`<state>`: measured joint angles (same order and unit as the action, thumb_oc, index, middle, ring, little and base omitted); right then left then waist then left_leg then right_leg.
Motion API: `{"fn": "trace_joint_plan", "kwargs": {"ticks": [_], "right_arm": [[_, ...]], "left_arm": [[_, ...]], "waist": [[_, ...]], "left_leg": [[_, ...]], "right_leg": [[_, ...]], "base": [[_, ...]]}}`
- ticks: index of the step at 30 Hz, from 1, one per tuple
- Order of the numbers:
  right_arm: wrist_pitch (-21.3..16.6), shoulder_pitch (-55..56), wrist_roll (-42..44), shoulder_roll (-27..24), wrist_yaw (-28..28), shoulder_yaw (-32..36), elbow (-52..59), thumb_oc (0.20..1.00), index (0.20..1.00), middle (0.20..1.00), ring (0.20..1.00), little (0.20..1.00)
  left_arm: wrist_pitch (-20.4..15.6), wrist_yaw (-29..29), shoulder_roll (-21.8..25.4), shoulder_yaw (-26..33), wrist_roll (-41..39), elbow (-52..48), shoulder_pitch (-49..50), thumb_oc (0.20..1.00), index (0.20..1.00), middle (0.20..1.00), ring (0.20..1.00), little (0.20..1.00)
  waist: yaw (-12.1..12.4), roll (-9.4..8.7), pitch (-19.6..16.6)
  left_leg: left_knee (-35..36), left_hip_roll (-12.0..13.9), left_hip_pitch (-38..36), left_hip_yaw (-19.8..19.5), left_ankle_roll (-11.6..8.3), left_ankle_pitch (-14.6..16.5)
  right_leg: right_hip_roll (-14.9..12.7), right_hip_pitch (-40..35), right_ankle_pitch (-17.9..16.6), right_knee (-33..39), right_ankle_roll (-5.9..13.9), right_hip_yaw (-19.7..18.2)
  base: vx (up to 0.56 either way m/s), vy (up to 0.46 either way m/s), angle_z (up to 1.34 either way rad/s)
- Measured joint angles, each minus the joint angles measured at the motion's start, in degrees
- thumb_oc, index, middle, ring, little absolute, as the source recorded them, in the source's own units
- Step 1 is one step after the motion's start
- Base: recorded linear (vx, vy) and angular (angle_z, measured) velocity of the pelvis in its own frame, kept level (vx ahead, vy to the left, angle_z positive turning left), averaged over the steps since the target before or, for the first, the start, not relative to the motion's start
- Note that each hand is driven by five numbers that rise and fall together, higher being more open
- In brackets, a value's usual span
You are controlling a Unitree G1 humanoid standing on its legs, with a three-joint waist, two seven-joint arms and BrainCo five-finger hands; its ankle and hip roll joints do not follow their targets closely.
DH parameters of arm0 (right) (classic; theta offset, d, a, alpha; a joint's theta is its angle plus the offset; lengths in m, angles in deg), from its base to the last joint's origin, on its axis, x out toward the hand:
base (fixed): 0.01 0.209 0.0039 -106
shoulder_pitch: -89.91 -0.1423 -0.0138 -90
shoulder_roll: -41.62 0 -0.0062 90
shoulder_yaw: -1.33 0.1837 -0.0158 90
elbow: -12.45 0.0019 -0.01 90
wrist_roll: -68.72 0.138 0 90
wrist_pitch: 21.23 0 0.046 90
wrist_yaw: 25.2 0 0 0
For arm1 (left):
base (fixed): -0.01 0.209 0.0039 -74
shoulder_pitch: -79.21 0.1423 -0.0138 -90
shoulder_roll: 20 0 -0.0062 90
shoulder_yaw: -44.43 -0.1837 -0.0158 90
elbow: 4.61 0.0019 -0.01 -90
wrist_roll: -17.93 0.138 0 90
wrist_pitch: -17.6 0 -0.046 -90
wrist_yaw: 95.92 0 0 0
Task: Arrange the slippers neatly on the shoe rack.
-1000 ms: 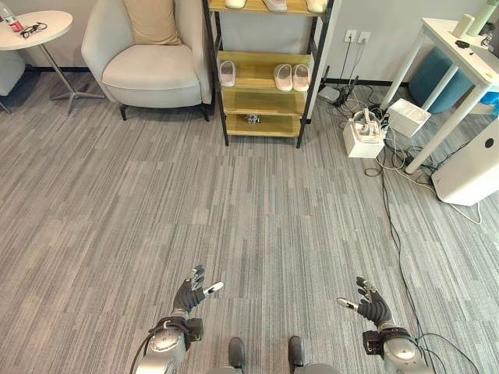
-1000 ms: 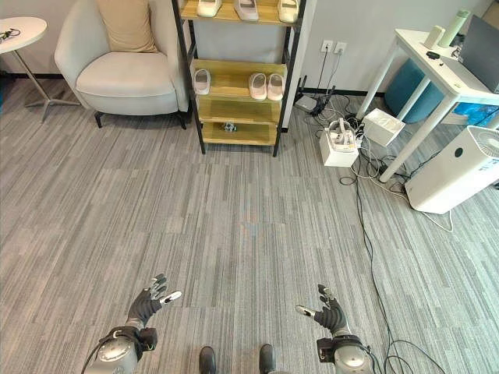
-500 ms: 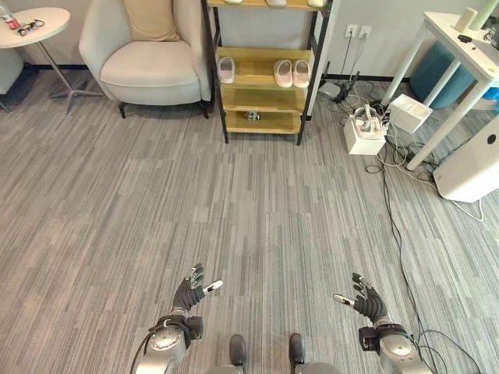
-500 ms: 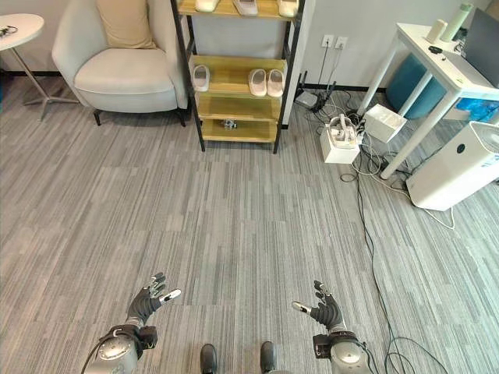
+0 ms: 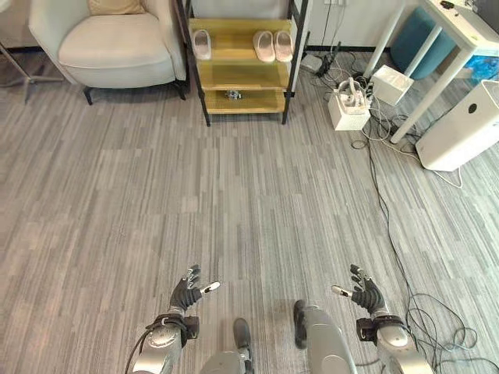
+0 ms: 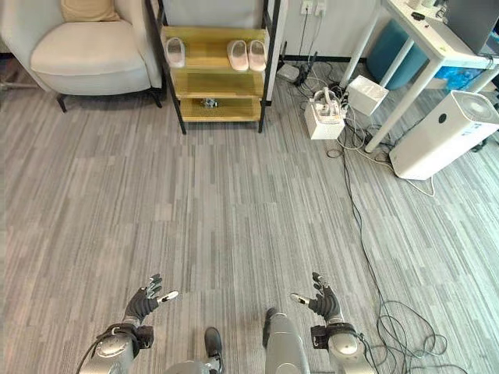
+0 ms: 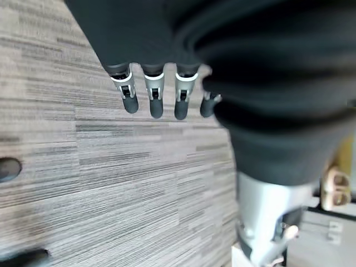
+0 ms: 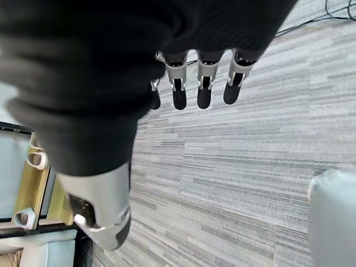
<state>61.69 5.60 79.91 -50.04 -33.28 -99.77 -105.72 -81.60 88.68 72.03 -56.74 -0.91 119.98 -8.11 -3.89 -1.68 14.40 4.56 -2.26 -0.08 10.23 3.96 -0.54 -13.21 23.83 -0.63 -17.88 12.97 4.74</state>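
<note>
— Closest to us, what are the hands doing?

— Both are low and out front over the grey floor (image 5: 234,202). The left hand (image 5: 186,291) has its fingers straight and spread, thumb out, nothing in it. The right hand (image 5: 365,293) matches: fingers fanned wide, palm empty.

— So no slipper in either one?

— None. The wrist views agree: relaxed fingers with bare floor past them.

— Where are the slippers, then?

— Far across the room, on the shoe rack (image 5: 242,74) by the back wall. On the upper wooden shelf in view there's a single slipper (image 5: 201,44) near the left side, and a pair of slippers (image 5: 272,45) side by side further right, toes pointing out toward the room. They're pale, pinkish white.

— How do you reckon they'd handle?

— Light and soft, I'd say, foam or rubber by the look. Easy to lift, nothing fragile, though a smooth upper could slip through those fingers. I'd go for the strap over the toes, or pinch the sole at the heel.

— Anything else over there?

— A small dark object (image 5: 233,95) sits on the bottom shelf; I can't make out what it is. A pale armchair (image 5: 109,48) stands just left of the rack. To the right, a white box (image 5: 348,111) among cables, a white table (image 5: 437,39) and a white appliance (image 5: 461,128).
</note>
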Motion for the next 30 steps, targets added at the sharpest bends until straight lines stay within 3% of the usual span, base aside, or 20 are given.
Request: {"fn": "trace_joint_plan", "kwargs": {"ticks": [2,4,5,6,7,8,9,10,12,14,15,17,19,21,22,24,27,28,29,30], "right_arm": [[0.0,0.3,0.0,0.0,0.0,-0.9,0.4,1.000,1.000,1.000,1.000,1.000],[0.1,0.7,-0.1,0.2,0.0,-1.7,1.9,1.000,1.000,1.000,1.000,1.000],[0.0,0.7,-0.3,0.3,0.0,-1.8,2.3,1.000,1.000,1.000,1.000,1.000],[0.0,1.1,-0.6,0.3,0.0,-1.7,2.6,1.000,1.000,1.000,1.000,1.000],[-0.1,2.0,-0.8,0.3,0.0,-1.8,2.7,1.000,1.000,1.000,1.000,1.000],[-0.1,3.0,-1.0,-0.4,0.0,-1.8,2.7,1.000,1.000,1.000,1.000,1.000],[-0.1,3.7,-1.0,-1.1,0.1,-1.8,2.6,1.000,1.000,1.000,1.000,1.000],[-0.3,2.9,-1.1,-1.7,0.0,-1.7,2.8,1.000,1.000,1.000,1.000,1.000],[-0.5,1.6,-1.0,-3.0,0.3,-1.6,2.9,1.000,1.000,1.000,1.000,1.000],[-0.5,1.3,-1.0,-4.2,0.8,-1.8,3.1,1.000,1.000,1.000,1.000,1.000],[-0.5,1.7,-1.0,-5.1,1.3,-1.8,3.4,1.000,1.000,1.000,1.000,1.000],[-0.5,2.3,-0.8,-5.2,1.3,-1.7,3.4,1.000,1.000,1.000,1.000,1.000],[-0.7,3.3,0.3,-5.1,1.2,-1.7,2.5,1.000,1.000,1.000,1.000,1.000],[-0.9,3.1,1.4,-4.8,1.2,-1.5,2.1,1.000,1.000,1.000,1.000,1.000],[-1.2,3.4,2.0,-4.6,1.1,-1.1,1.3,1.000,1.000,1.000,1.000,1.000],[-1.3,3.9,2.5,-4.5,1.0,-1.1,0.8,1.000,1.000,1.000,1.000,1.000],[-1.5,1.5,2.8,-3.7,-0.1,-1.0,-2.1,1.000,1.000,1.000,1.000,1.000],[-1.5,1.3,3.3,-3.7,-0.4,-1.2,-2.7,1.000,1.000,1.000,1.000,1.000],[-1.5,0.9,3.5,-3.3,-1.3,-1.2,-3.0,1.000,1.000,1.000,1.000,1.000],[-1.5,1.0,3.5,-3.3,-1.3,-1.2,-3.0,1.000,1.000,1.000,1.000,1.000]], "left_arm": [[-0.1,0.3,0.0,0.0,0.0,0.5,-1.5,1.000,1.000,1.000,1.000,1.000],[0.0,1.0,-0.1,-0.5,0.7,2.9,-3.5,1.000,1.000,1.000,1.000,1.000],[0.0,1.3,0.0,-0.5,1.9,2.9,-3.2,1.000,1.000,1.000,1.000,1.000],[-0.1,1.5,-0.4,-0.9,2.7,2.6,-1.9,1.000,1.000,1.000,1.000,1.000],[0.0,1.6,-0.1,-1.7,2.8,2.6,-1.2,1.000,1.000,1.000,1.000,1.000],[-0.1,1.6,-0.7,-2.3,2.7,3.0,-0.5,1.000,1.000,1.000,1.000,1.000],[-0.1,1.5,-1.8,-2.3,2.7,2.7,0.6,1.000,1.000,1.000,1.000,1.000],[-0.3,1.4,-2.3,-2.3,2.6,2.6,1.2,1.000,1.000,1.000,1.000,1.000],[-0.4,0.8,-3.0,-2.3,2.4,4.0,1.0,1.000,1.000,1.000,1.000,1.000],[-0.3,0.3,-3.6,-2.0,1.6,4.8,1.3,1.000,1.000,1.000,1.000,1.000],[-0.3,-0.1,-3.5,-2.0,1.4,4.8,1.9,1.000,1.000,1.000,1.000,1.000],[-0.3,-0.2,-3.5,-1.6,0.5,4.8,1.6,1.000,1.000,1.000,1.000,1.000],[-0.3,-0.1,-4.3,-1.7,-1.2,5.3,0.8,1.000,1.000,1.000,1.000,1.000],[-0.3,-0.3,-4.5,-1.8,-2.2,4.7,0.8,1.000,1.000,1.000,1.000,1.000],[-0.3,-0.2,-4.7,-1.9,-3.1,3.6,0.2,1.000,1.000,1.000,1.000,1.000],[-0.3,-0.2,-4.8,-2.4,-4.3,1.4,-0.4,1.000,1.000,1.000,1.000,1.000],[-0.2,-0.1,-5.0,-2.7,-4.9,1.7,-1.3,1.000,1.000,1.000,1.000,1.000],[-0.2,-0.1,-5.2,-2.7,-4.9,1.7,-1.4,1.000,1.000,1.000,1.000,1.000],[-0.1,0.0,-5.2,-2.7,-4.9,1.8,-1.0,1.000,1.000,1.000,1.000,1.000],[-0.1,0.0,-5.1,-2.7,-4.9,1.8,-1.0,1.000,1.000,1.000,1.000,1.000]], "waist": [[-0.2,0.08,-0.1],[-0.8,-0.26,-0.3],[-0.9,-0.54,-0.4],[-1.7,-1.45,-1.5],[-2.4,-1.81,-2.1],[-2.6,-0.52,-3.5],[-2.2,0.94,-5.5],[-1.7,1.42,-6.2],[-2.2,1.60,-6.5],[-2.1,1.85,-6.9],[-2.1,2.61,-7.8],[-2.0,2.27,-8.1],[-1.1,0.95,-8.1],[-1.0,0.30,-7.8],[-1.0,-0.31,-7.3],[0.3,-0.51,-6.5],[1.5,0.44,-6.0],[1.9,1.09,-5.6],[2.8,1.54,-5.3],[2.9,1.57,-5.3]], "left_leg": [[0.0,-0.1,-0.1,-0.8,-1.27,0.5],[-0.1,0.0,-1.0,-2.5,-2.64,1.9],[-0.1,0.4,-2.4,-2.5,-2.74,2.1],[0.0,1.2,-5.9,-3.5,-5.02,3.9],[0.0,2.2,-8.2,-5.0,-6.57,5.0],[0.0,4.6,-9.5,-5.0,-7.69,5.7],[-0.1,7.0,-9.6,-3.7,-8.58,5.5],[-1.7,8.4,-9.2,-1.7,-10.20,4.6],[-6.9,10.5,-7.5,-1.2,-12.41,3.3],[-10.8,12.5,-6.9,-1.5,-12.56,2.4],[-13.8,14.5,-6.6,-2.8,-12.73,2.3],[-22.0,16.1,-3.1,-5.5,-14.82,0.5],[-31.1,15.5,2.4,-9.8,-15.21,0.0],[-29.7,13.9,5.1,-9.8,-15.30,1.4],[-24.6,12.4,6.9,-9.1,-14.53,3.3],[-14.0,11.8,9.7,-7.6,-14.11,3.1],[-0.8,12.0,14.3,-6.2,-13.84,-2.8],[0.5,12.2,16.2,-6.3,-13.86,-4.2],[0.5,11.8,19.1,-2.5,-12.66,-6.0],[0.5,11.7,19.6,-1.5,-12.64,-6.4]], "right_leg": [[-0.8,-2.5,-1.5,14.7,-0.46,2.2],[-1.1,-4.4,-5.0,23.0,-0.42,5.5],[-0.9,-4.8,-7.5,23.0,-1.02,7.7],[0.1,-8.4,-10.3,22.7,-2.38,9.5],[1.0,-11.8,-10.7,22.7,-3.13,9.1],[3.5,-12.9,-13.7,22.1,-6.42,7.9],[6.0,-12.8,-12.4,21.6,-7.89,8.1],[7.6,-12.9,-12.5,21.2,-10.71,7.9],[9.2,-14.1,-10.4,21.0,-11.89,8.0],[11.4,-15.4,-8.1,20.3,-13.68,7.7],[13.7,-16.3,-5.7,19.7,-14.36,7.4],[15.3,-17.6,-3.7,19.5,-16.20,7.5],[14.9,-18.4,-3.1,19.6,-17.02,7.3],[14.0,-19.2,-2.4,20.0,-17.66,7.3],[13.1,-21.3,-2.2,22.0,-17.70,8.3],[12.8,-22.9,-1.2,22.5,-16.48,9.6],[13.5,-23.8,1.0,22.6,-13.99,10.2],[13.9,-24.4,0.9,22.6,-14.15,10.6],[14.0,-26.4,2.6,23.0,-13.93,10.8],[14.0,-27.1,3.3,22.9,-13.98,10.8]], "base": [[0.34,-0.247,0.30],[0.23,-0.180,0.36],[0.41,-0.374,0.41],[0.51,-0.468,0.56],[0.40,-0.371,0.73],[0.18,-0.200,0.46],[0.26,-0.283,-0.01],[0.26,-0.283,-0.24],[0.23,-0.219,-0.06],[0.25,-0.238,-0.23],[0.30,-0.254,-0.29],[0.21,-0.153,-0.06],[0.18,-0.047,-0.04],[0.21,0.001,0.15],[0.19,0.047,0.49],[0.23,0.080,0.44],[0.21,0.072,0.13],[0.28,0.143,0.08],[0.42,0.256,0.02],[0.44,0.302,0.03]]}}
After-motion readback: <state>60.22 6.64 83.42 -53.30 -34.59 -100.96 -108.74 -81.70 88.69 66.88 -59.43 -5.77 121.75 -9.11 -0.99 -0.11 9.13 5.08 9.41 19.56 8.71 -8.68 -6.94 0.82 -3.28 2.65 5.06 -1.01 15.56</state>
